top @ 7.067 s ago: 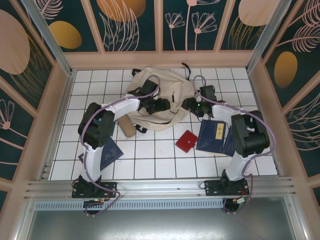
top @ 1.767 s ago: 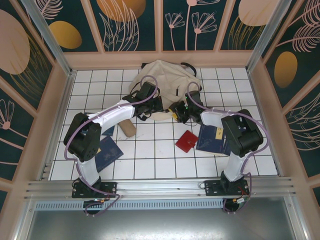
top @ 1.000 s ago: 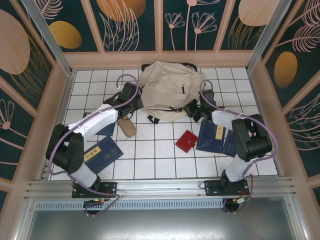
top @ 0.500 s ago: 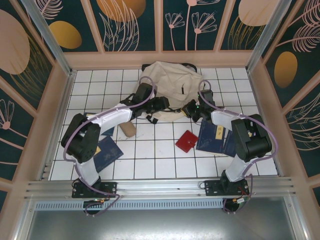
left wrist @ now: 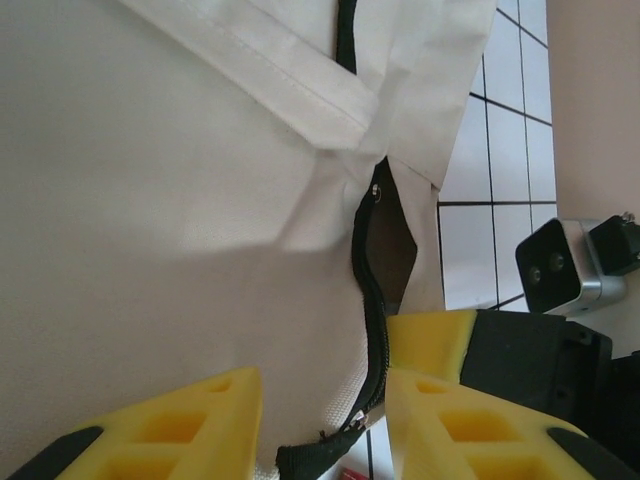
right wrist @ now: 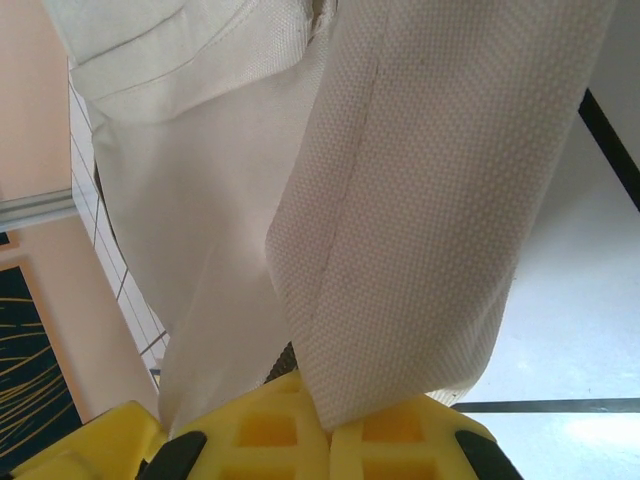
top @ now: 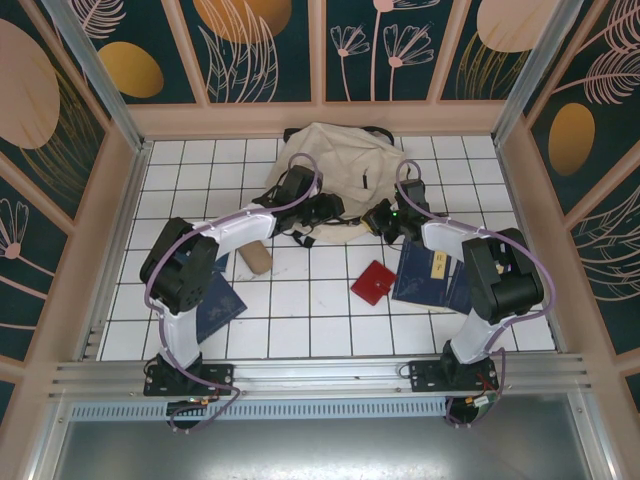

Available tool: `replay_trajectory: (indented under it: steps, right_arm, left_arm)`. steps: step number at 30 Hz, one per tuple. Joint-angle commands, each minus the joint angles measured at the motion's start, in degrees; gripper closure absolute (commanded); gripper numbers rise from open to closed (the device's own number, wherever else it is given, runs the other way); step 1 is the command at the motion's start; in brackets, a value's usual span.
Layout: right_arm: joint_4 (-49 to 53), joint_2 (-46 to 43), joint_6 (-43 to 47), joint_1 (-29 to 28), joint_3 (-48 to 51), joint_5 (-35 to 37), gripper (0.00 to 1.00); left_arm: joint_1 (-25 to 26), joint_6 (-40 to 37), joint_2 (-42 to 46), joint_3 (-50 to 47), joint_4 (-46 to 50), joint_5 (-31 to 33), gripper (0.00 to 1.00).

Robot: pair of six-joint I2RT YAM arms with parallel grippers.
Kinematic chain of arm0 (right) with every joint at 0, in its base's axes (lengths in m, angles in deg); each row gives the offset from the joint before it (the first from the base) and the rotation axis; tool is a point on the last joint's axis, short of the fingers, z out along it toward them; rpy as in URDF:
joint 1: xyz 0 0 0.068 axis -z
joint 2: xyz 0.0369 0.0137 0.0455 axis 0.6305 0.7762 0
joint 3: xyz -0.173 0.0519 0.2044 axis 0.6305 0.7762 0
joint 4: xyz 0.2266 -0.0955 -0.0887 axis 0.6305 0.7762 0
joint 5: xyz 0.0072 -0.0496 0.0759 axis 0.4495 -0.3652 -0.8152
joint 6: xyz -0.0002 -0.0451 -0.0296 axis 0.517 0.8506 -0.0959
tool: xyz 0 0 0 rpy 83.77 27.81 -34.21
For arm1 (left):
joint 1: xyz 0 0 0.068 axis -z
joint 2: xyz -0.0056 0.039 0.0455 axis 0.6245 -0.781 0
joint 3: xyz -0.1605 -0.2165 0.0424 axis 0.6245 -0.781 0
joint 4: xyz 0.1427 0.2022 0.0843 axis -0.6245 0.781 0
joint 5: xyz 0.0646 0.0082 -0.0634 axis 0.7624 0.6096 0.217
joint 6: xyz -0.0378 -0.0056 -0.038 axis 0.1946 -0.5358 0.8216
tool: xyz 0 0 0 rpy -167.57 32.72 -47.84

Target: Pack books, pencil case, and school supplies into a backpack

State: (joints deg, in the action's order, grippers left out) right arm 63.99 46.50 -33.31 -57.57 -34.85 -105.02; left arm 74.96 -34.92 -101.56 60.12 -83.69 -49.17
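Note:
The cream-beige backpack (top: 335,170) lies at the back centre of the tiled table. My left gripper (top: 338,208) hovers at its front edge, open. In the left wrist view its yellow fingers (left wrist: 170,425) straddle the dark zip line (left wrist: 368,320) of the backpack (left wrist: 180,180), where a small gap shows. My right gripper (top: 378,215) is shut on a fold of backpack (right wrist: 420,180) fabric, pinched between its fingers (right wrist: 250,430). The tan pencil case (top: 258,258) lies left of centre. The red school supplies case (top: 373,282) lies beside navy books (top: 430,270). Another book (top: 215,300) lies under the left arm.
Patterned walls (top: 320,50) close the table on three sides, and a metal rail (top: 320,375) runs along the near edge. A black strap (top: 300,238) trails from the backpack's front. The two grippers are close together; the right gripper's body (left wrist: 540,350) shows just beyond my left fingers.
My left arm has swung right from the backpack's left side to its front edge, near the right gripper, and its jaws have partly closed. The right gripper has closed on the fabric.

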Motion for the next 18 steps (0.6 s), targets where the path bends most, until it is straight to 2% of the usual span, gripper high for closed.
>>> replay_trajectory:
  steps: [1, 5, 8, 11, 14, 18]
  right_arm:
    - [-1.62, -0.28, -0.16, -0.58, -0.20, -1.81, 1.00]
    - [-1.89, -0.13, -0.39, -0.59, -0.34, -1.81, 1.00]
    - [-2.08, -0.05, -0.61, -0.60, -0.23, -1.81, 1.00]
    - [-2.13, -0.20, -0.76, -0.60, -0.02, -1.73, 1.00]
    - [-2.15, -0.16, -0.84, -0.61, 0.07, -1.72, 1.00]
    - [-2.16, -0.37, -1.00, -0.63, 0.19, -1.72, 1.00]
  left_arm:
    - [0.73, 1.19, -1.08, 1.33, -1.32, -1.45, 0.61]
    - [1.03, 1.98, -1.16, 0.74, -1.90, -2.46, 0.60]
    - [1.29, 3.26, -0.94, -0.36, -4.63, -4.84, 0.66]
    - [1.38, 4.03, -0.90, -0.60, -5.26, -4.57, 0.72]
    - [1.34, 4.30, -0.98, -1.03, -5.18, -2.63, 0.73]
    - [1.50, 4.84, -1.61, -1.13, -5.86, -3.34, 0.78]
